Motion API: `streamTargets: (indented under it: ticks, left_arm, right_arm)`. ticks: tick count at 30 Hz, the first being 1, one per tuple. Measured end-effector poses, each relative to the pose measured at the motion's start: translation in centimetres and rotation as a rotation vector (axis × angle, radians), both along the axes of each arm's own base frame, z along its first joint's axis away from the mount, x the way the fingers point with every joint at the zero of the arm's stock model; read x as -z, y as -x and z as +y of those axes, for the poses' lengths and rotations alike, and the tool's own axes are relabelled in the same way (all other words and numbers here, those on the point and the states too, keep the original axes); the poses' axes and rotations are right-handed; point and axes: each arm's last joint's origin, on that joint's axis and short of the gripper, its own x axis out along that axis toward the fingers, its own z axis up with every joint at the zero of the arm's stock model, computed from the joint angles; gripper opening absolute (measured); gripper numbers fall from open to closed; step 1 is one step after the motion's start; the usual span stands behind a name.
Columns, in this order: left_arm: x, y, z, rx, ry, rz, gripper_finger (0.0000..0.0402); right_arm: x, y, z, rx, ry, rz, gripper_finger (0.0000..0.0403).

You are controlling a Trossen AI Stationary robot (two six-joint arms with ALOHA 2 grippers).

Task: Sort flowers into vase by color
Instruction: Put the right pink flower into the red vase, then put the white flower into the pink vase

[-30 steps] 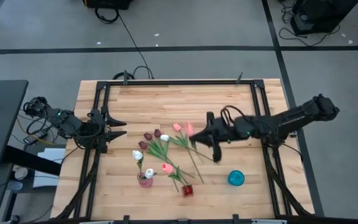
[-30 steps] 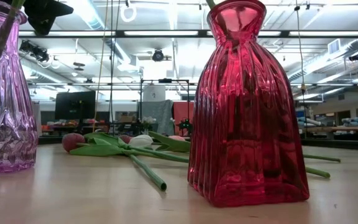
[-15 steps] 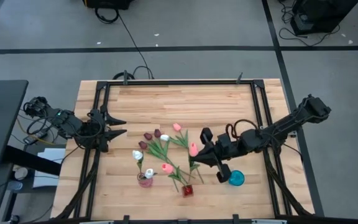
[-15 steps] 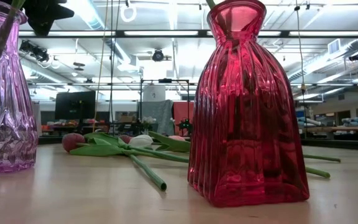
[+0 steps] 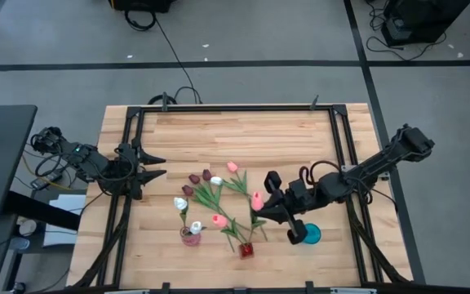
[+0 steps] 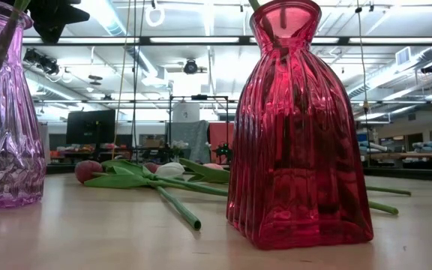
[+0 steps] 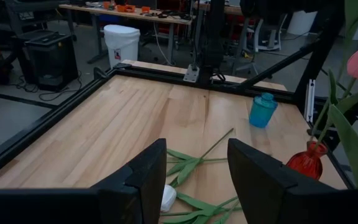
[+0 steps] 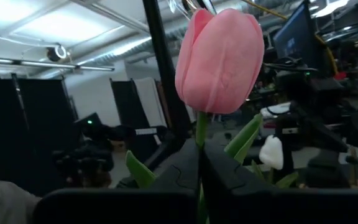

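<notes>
My right gripper (image 5: 263,207) is shut on a pink tulip (image 5: 257,199) held in the air between the red vase (image 5: 246,249) and the blue vase (image 5: 309,234). The red vase holds a pink tulip (image 5: 219,220). The pink-tinted vase (image 5: 190,237) holds two white ones (image 5: 196,227). Loose maroon (image 5: 194,177), white (image 5: 216,180) and pink (image 5: 232,167) tulips lie flat on the table's middle. My left gripper (image 5: 150,167) waits open at the table's left edge, holding nothing. My right gripper pinches the pink tulip's green stem (image 8: 201,132) between its two fingers, just below the head (image 8: 219,59). The fingers come from the table's right, slanting a little upward, and lie across the stem. The tulip stands upright, head above the fingers, lifted clear of the table.
The three vases stand in a row near the front edge. A black frame rail (image 5: 341,155) runs along each side of the wooden table (image 5: 243,135), whose far half is bare. The loose tulips' stems and leaves (image 6: 163,184) spread behind the red vase (image 6: 298,127).
My right gripper has carried the pink tulip from the pile toward the table's near edge, up to the red and blue vases, and has tipped upward so the head now stands above the fingers. The tulip's stem has come up off the table.
</notes>
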Motion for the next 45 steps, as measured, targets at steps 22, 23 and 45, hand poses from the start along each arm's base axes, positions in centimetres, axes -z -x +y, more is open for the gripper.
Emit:
streamTargets:
  ticks: [22,23,45]
  left_arm:
    - [0.0,0.0,0.0,-0.002,0.005,-0.001,0.0177]
    - [0.0,0.0,0.0,-0.002,0.005,-0.001,0.0177]
    - [0.0,0.0,0.0,-0.008,0.001,0.0,0.0177]
  right_arm:
    - [6.4,-1.4,0.9,-0.08,0.133,0.475,0.0118]
    - [6.5,-1.2,0.8,-0.097,0.127,0.516,0.0126]
    - [15.4,-3.4,-8.0,0.227,0.102,1.168,0.0133]
